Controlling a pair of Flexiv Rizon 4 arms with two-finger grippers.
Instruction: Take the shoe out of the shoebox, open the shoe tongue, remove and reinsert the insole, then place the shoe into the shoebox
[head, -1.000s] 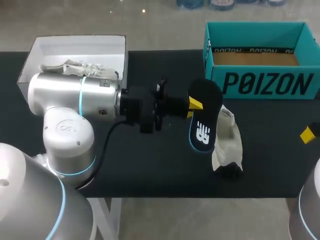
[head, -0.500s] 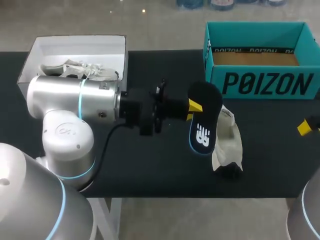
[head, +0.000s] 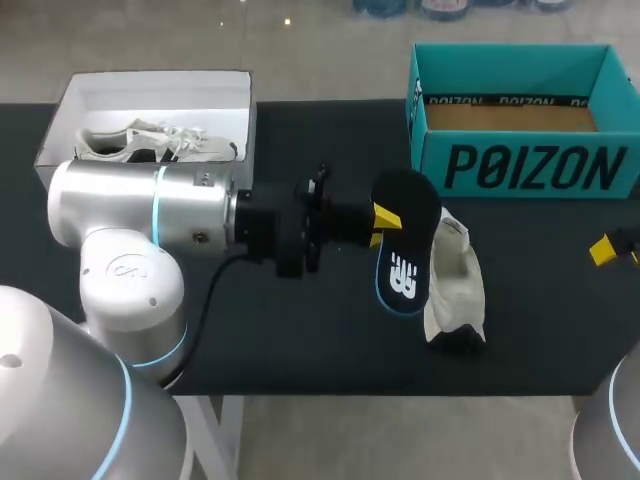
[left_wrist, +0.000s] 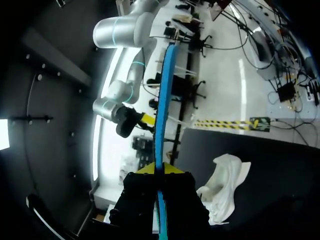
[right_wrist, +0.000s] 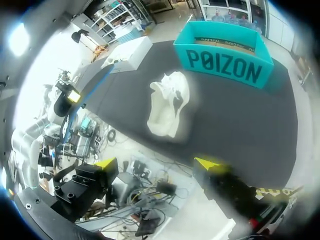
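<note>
- Since a second ago, the left arm has drawn back a little toward the tabletop's left edge, uncovering more of the sneaker in the white box. The right gripper has edged in from the right edge.
- Left gripper is clamped on a black insole with a blue rim, held above the middle of the tabletop. From its wrist camera the insole shows edge-on between the yellow tips.
- White shoe lies on the black tabletop right of the middle, toward the near edge, just beside the raised insole and out of both boxes.
- Teal shoebox stands open at the far right corner, with the white box at the far left corner.
- Right gripper, at the right edge, has its fingers spread with nothing between them. The shoe lies well ahead of it.
</note>
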